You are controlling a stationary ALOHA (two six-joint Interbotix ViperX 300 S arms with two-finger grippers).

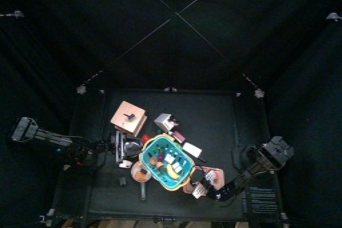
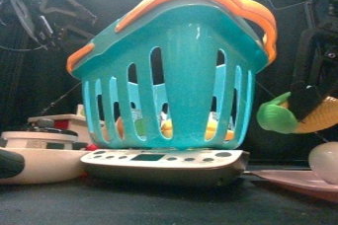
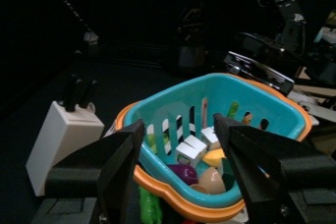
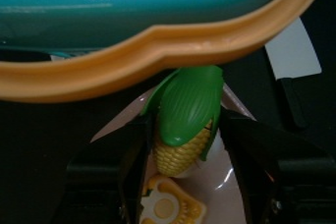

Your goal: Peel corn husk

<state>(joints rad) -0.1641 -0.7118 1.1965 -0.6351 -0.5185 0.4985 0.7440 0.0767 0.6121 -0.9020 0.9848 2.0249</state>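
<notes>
The corn cob (image 4: 184, 147) is yellow with a green husk (image 4: 187, 98) still over its upper half. My right gripper (image 4: 188, 154) is shut on it, a jaw on each side, just beside the orange rim of the teal basket (image 4: 157, 17). In the front view the corn (image 2: 314, 122) and its husk (image 2: 275, 117) hang to the right of the basket (image 2: 172, 71), above the table. My left gripper (image 3: 195, 164) is open and empty, facing the basket (image 3: 217, 120) from its other side. In the top view the basket (image 1: 167, 162) sits between both arms.
The basket stands on a flat scale (image 2: 165, 162) and holds several toy foods (image 3: 207, 164). A white knife block (image 3: 59, 140) stands behind the basket. A pan lies front left, a plate (image 2: 297, 180) front right. A toy fried egg (image 4: 164, 206) lies under the corn.
</notes>
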